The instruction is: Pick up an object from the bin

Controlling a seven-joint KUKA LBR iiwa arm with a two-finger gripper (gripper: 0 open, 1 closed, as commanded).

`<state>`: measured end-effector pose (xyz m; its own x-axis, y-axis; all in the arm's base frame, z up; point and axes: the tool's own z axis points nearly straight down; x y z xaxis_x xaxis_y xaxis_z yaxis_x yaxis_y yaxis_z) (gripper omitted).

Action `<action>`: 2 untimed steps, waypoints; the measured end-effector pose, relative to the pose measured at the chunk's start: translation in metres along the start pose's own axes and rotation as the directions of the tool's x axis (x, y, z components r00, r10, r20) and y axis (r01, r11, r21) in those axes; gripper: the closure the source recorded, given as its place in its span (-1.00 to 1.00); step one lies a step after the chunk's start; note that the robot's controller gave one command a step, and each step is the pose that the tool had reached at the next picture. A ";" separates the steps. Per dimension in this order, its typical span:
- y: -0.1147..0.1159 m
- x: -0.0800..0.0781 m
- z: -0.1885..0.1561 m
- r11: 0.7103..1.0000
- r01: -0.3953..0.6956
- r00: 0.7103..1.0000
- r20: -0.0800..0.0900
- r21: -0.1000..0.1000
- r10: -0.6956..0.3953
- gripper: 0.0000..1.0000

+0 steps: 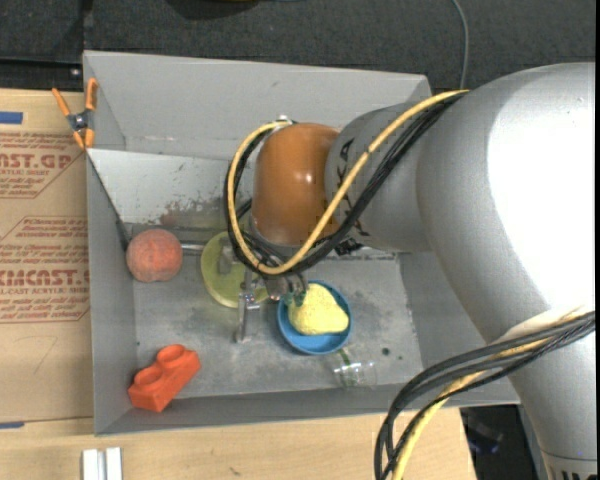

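Plainly the thing closest to hand is the pale yellow-green round plastic disc (220, 268). It lies flat on the floor of the grey metal bin (185, 333), with its edge just under the gripper (258, 308) on the side away from the arm. Nothing shows held in the gripper, and whether it stands wide or narrow I cannot tell, because the orange wrist cover (295, 183) and the black-and-yellow cables (242, 223) crowd over it. Just beside the gripper on the arm's side sits a shallow blue round dish (298, 340) carrying a lumpy yellow sponge-like piece (322, 313). The gripper therefore hangs low between two candidates, and the step probably goes best if it commits to one. The disc, being thin and flat, likely offers only its rim, so the grip should straddle that edge squarely and not press on the face. The yellow piece looks softer and taller, and is perhaps the easier catch. Either way, the descent should avoid nudging the neighbour, and the lift should go straight up. Beyond the disc, a pinkish-orange fuzzy ball (154, 255) rests near the sloped wall. An orange plastic block (164, 378) lies well apart toward the front corner, and a small clear plastic item (352, 370) sits just past the dish.
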<state>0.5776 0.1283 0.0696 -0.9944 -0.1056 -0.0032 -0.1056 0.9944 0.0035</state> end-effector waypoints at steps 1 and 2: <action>-0.032 0.034 -0.053 0.913 -0.409 0.913 0.002 0.002 0.409 -1.00; 0.081 0.088 -0.030 0.982 0.186 0.982 -0.001 -0.002 -0.186 -1.00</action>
<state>0.4818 0.1994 0.0998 -0.9573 -0.2890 -0.0029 -0.2890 0.9573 0.0045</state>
